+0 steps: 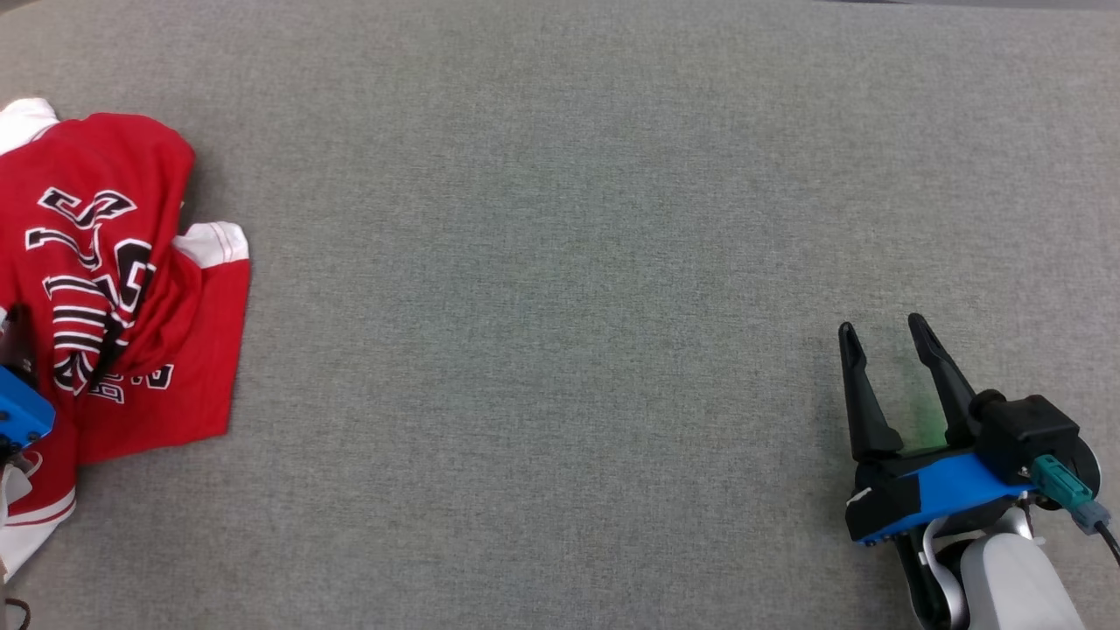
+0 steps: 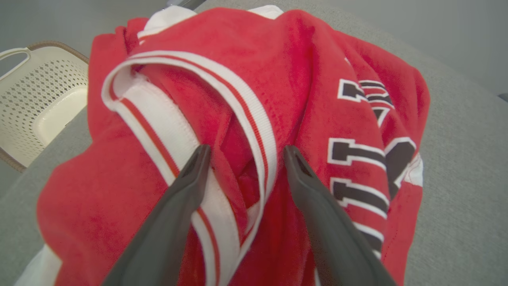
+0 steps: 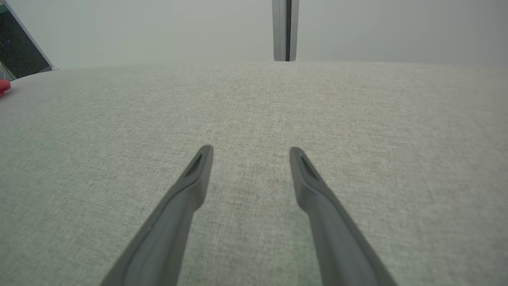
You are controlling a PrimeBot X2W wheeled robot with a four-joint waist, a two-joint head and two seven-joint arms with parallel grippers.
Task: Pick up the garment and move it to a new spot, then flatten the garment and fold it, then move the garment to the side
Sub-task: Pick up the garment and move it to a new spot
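garment (image 1: 175,367) cut off at left

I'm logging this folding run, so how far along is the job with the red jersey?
Nothing looks done: the red garment lies crumpled at the left edge of the grey table. In hand: the left gripper is open with the white collar band between its fingers, not closed on it; the right gripper is open over bare table. Left: lift, move, flatten, fold, set aside.
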